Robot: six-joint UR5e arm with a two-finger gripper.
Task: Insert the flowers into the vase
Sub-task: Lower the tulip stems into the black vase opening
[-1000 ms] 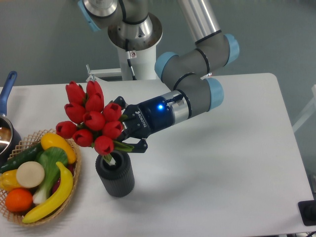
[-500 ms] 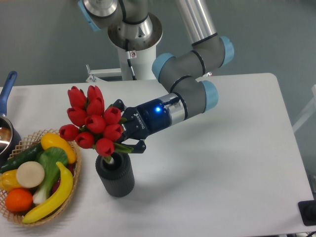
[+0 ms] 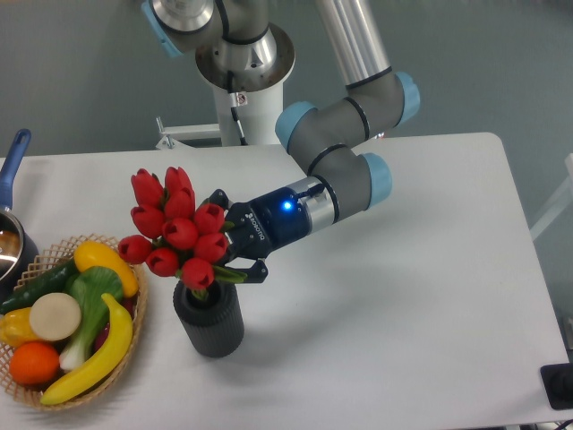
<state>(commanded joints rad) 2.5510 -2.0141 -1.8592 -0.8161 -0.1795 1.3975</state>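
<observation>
The flowers (image 3: 175,231) are right over the vase (image 3: 209,318), a tight red bunch of tulip buds tilted up and to the left, the lowest bud sitting at the vase's mouth. Green stems run down from the buds into that round opening, though how far they go inside is hidden by the rim and the blooms. The gripper (image 3: 235,246) comes in from the right, lying nearly level above the vase, and its black fingers (image 3: 253,270) are closed narrow on the green stems just beside the buds, one finger above the stems and one below. A blue light glows on the wrist (image 3: 286,206) behind them. The vase, dark and ribbed, stands upright on the white worktop (image 3: 403,305), near its front left part. Just to the left of the vase sits a wicker basket (image 3: 134,336) full of plastic produce: a yellow banana (image 3: 94,358) along its right edge, an orange (image 3: 36,363) at the front, a green cucumber (image 3: 36,287) further back. At the far left edge a metal pot (image 3: 11,246) with a blue handle (image 3: 12,166) peeks into view. The arm's white base (image 3: 251,98) stands behind the worktop.
</observation>
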